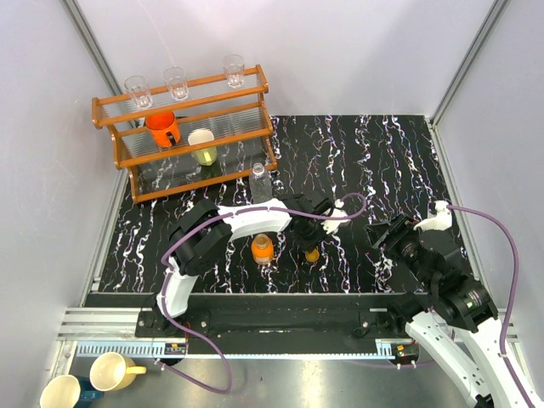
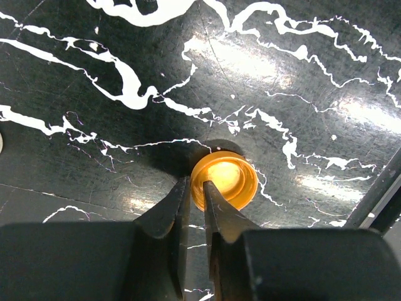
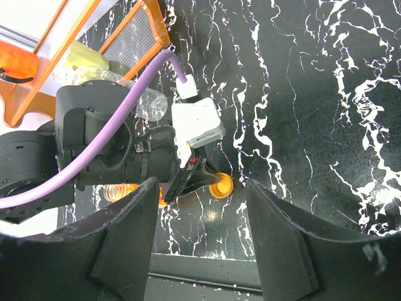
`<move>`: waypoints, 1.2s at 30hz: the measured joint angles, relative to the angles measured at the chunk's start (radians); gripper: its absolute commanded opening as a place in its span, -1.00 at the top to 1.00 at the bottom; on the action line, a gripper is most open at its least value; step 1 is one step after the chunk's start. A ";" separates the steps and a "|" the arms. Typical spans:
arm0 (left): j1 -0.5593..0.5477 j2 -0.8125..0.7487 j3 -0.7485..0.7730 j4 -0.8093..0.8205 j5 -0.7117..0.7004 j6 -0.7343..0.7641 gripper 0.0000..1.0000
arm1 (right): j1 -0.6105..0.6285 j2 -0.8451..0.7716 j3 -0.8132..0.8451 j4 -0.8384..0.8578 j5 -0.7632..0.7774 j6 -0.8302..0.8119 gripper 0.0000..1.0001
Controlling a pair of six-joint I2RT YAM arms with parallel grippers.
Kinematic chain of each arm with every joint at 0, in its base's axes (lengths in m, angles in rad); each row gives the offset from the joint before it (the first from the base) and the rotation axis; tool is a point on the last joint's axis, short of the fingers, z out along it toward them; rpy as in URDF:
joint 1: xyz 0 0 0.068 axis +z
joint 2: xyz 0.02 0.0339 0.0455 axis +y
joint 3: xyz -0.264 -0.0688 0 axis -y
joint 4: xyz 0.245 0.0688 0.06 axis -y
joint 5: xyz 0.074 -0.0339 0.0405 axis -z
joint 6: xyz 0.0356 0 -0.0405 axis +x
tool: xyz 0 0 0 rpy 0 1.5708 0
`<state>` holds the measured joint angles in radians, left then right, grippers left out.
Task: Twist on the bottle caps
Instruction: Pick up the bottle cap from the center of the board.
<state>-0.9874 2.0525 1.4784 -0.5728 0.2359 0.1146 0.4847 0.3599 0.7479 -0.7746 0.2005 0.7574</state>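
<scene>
Pinching the near wall of the orange cap (image 2: pixel 229 179), the left gripper (image 2: pixel 194 191) holds its jaws almost together, one fingertip seemingly inside the cup and the other outside. This reads as a grip on the rim rather than around the whole cap. That hold suits how the cap lies: open side up on the black marbled table (image 2: pixel 282 94), too low to clasp from the sides. In the overhead view it sits near the orange bottle (image 1: pixel 262 248), on that bottle's right, so the carry should be short, though the cap will likely need turning over before it can thread. The clear bottle (image 1: pixel 260 181) stands farther back, just in front of the wooden rack (image 1: pixel 183 140). The right gripper (image 3: pixel 200 184) hovers well off to the right with jaws wide and nothing between them, probably held out of the way until a bottle needs steadying
</scene>
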 measured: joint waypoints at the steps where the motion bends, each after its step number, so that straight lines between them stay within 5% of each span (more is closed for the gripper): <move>1: 0.000 0.000 0.000 0.000 0.000 0.000 0.77 | 0.000 0.000 0.000 0.000 0.000 -0.001 -0.32; 7: 0.003 0.000 -0.002 -0.001 0.021 -0.005 1.00 | 0.000 0.001 0.022 0.001 0.000 -0.021 -0.40; 15: 0.086 -0.033 0.091 -0.101 0.165 -0.025 1.00 | 0.000 0.005 0.086 0.053 -0.031 -0.130 -0.56; 23: 0.320 -0.103 0.505 -0.267 0.504 -0.106 0.96 | 0.000 -0.035 0.025 0.333 -0.239 -0.343 -0.97; 28: 0.440 -0.193 0.627 -0.277 0.750 -0.227 0.92 | 0.000 0.009 0.007 0.495 -0.380 -0.505 -1.00; 32: 0.479 -0.282 0.568 -0.157 0.923 -0.399 0.91 | 0.000 0.113 0.011 0.621 -0.458 -0.640 -0.99; 36: 0.486 -0.386 0.305 0.354 1.065 -0.797 0.91 | 0.001 0.238 0.028 0.743 -0.502 -0.760 -0.99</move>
<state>-0.5018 1.6669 1.7832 -0.2188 1.3014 -0.6823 0.4858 0.5980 0.7757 -0.0311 -0.3016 -0.0029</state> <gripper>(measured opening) 0.048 0.994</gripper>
